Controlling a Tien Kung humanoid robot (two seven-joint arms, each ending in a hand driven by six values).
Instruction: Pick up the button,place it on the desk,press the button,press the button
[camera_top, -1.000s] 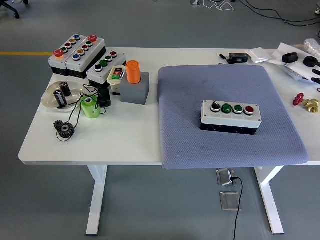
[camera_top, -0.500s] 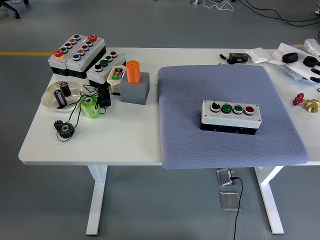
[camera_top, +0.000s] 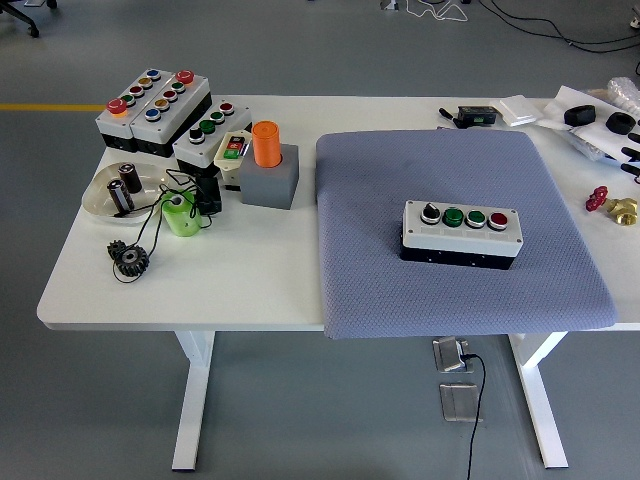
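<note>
The white four-button control box with a black base (camera_top: 462, 232) sits flat on the grey quilted pad (camera_top: 380, 270) covering the white bench (camera_top: 200, 285), apparently already placed, while neither hand is visible, so both presses seem still to come.

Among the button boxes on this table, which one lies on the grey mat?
The four-button box, alone at the mat's centre; the other boxes cluster on the bare table at the far left.
</note>
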